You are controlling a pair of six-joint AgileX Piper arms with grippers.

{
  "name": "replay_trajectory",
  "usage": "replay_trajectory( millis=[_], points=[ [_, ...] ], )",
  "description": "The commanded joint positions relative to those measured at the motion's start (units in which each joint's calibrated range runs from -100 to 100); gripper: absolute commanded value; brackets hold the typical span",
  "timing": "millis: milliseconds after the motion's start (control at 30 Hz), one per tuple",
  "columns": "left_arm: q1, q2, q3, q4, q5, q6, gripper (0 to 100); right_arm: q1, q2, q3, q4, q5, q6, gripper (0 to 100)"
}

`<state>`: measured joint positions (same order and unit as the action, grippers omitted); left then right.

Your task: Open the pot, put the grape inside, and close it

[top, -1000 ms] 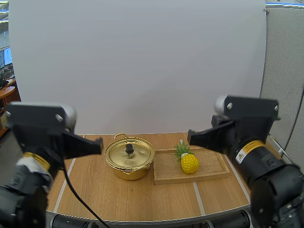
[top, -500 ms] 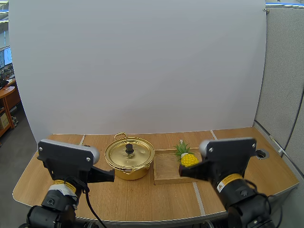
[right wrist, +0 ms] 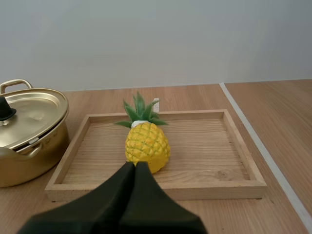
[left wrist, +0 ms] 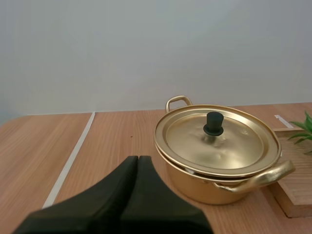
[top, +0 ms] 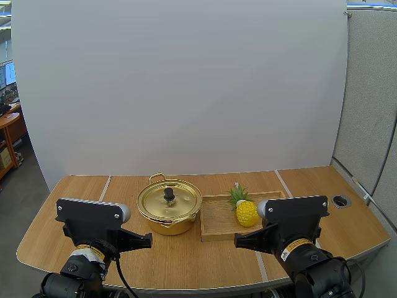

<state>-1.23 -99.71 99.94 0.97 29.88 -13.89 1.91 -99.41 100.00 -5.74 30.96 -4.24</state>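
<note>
Arms lower than before; left end effector and right end effector both pressed together. We should spread the left, then center squarely over the lid knob.

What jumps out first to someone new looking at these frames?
A shiny gold pot, lid on, sits on the table. Next to it a small yellow pineapple, not a grape, stands on a wooden tray. The left gripper and right gripper, both shut, hang low in front of them, touching nothing.

Yellow warning stickers on arm — print illegible.
</note>
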Motion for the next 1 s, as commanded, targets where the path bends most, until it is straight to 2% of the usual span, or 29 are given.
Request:
replay_trajectory(
  millis=[0,967],
  points=[
    [0.12,-0.3,0.1,-1.0,0.7,-1.9,0,-0.5,-0.5,0.0,-0.3,0.0,0.1,0],
    [0.12,-0.3,0.1,-1.0,0.0,-2.8,0,-1.0,-0.6,0.0,-0.1,0.0,0.1,0]
  ],
)
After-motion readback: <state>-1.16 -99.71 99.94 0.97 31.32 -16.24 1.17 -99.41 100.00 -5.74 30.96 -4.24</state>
